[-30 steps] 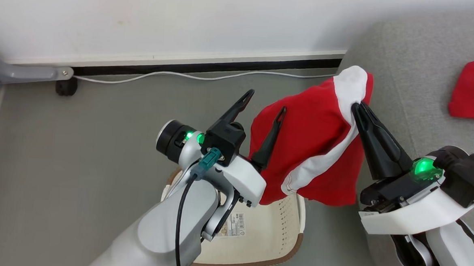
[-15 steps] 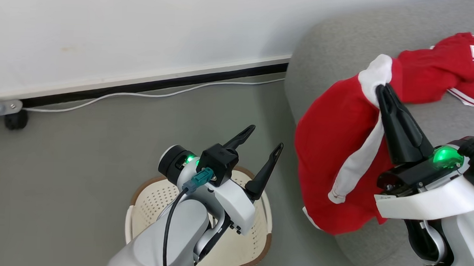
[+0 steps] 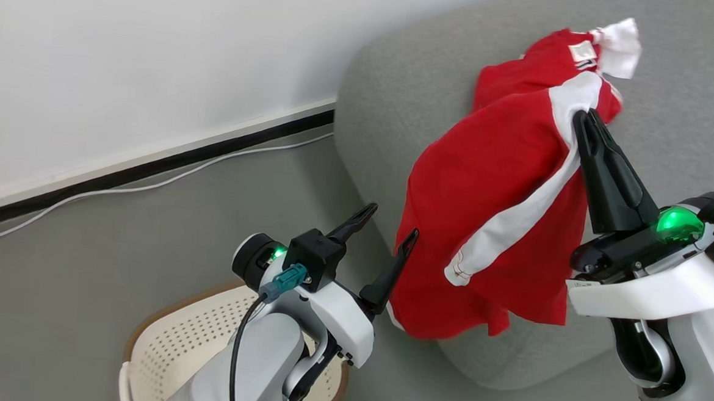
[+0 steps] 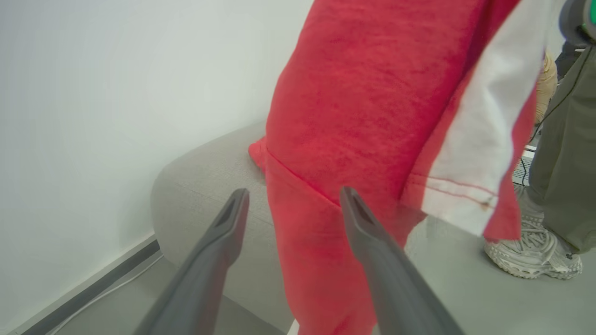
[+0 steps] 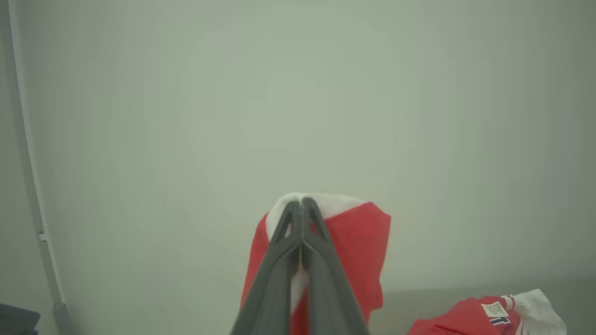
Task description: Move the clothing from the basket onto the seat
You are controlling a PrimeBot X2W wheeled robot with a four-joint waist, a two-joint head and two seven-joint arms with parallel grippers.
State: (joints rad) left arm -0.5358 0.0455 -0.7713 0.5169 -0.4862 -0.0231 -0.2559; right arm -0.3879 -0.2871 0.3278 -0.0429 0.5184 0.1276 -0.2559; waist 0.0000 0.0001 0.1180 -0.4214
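Behind the clothing [image 4: 363,93], a person's shoe [image 4: 531,256]

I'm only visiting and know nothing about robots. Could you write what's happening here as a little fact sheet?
Large grey woven-fabric sofa: a second red garment with white trim lies on it
Right gripper: shut on a bright red fabric garment with a white band, hanging by the sofa's corner
Left gripper: open, empty, beside that garment
Cream perforated plastic basket: on the floor under the left arm
Bystander: a person's pale shoe on the floor
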